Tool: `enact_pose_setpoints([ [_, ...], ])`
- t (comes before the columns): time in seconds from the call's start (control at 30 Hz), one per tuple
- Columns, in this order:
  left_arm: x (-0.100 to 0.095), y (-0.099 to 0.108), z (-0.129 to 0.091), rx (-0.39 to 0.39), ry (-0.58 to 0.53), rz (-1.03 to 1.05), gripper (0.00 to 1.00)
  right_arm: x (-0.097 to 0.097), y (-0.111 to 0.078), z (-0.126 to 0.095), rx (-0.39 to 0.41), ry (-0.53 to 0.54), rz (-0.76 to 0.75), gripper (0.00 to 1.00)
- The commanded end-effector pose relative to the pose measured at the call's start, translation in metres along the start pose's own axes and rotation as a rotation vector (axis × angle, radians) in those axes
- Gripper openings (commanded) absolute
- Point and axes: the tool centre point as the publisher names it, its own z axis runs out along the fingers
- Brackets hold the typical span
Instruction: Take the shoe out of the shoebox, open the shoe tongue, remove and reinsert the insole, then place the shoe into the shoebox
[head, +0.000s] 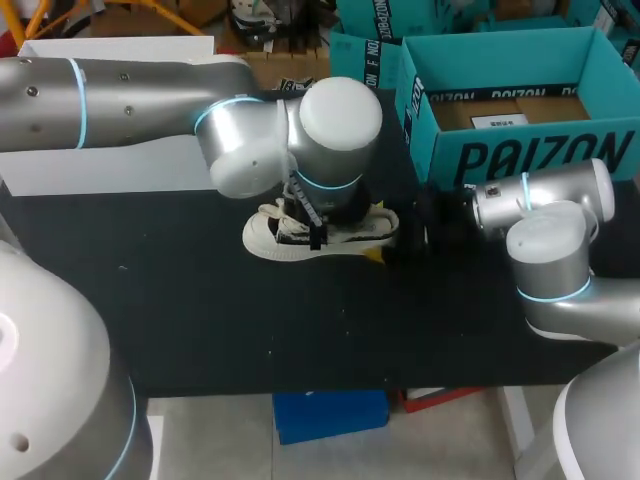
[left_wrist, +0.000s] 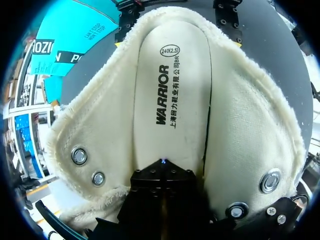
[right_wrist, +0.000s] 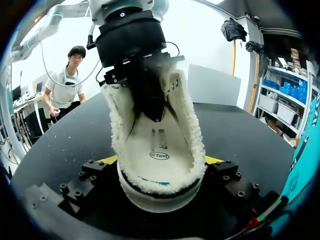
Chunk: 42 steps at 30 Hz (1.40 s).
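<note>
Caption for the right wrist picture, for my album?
Right gripper clamps a fleece-lined shoe while the left gripper reaches down to its insole.

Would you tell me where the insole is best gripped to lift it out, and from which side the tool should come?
Grip the insole at its heel end, coming straight down from above through the mouth of the shoe. The upper is spread wide, leaving that end bare, and a dark gap along one long edge probably lets a fingertip slip under.
</note>
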Motion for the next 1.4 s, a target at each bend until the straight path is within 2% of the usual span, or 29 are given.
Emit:
enact_pose_setpoints([
  [0.03, -0.002, 0.004, 0.037, 0.066, 0.015, 0.000, 0.00, -0.001, -0.002, -0.001, 0.001, 0.001, 0.001, 0.00],
  [0.7, -0.012, -0.005, -0.025, 0.161, -0.013, -0.018, 0.00, -0.001, -0.002, -0.001, 0.001, 0.001, 0.001, 0.00],
  [1.07, -0.010, -0.009, -0.033, 0.184, 0.004, -0.024, 0.00, -0.001, -0.002, -0.001, 0.001, 0.001, 0.001, 0.00],
  [1.4, -0.018, -0.014, -0.045, 0.215, 0.048, -0.024, 0.00, -0.001, -0.002, -0.001, 0.001, 0.001, 0.001, 0.00],
])
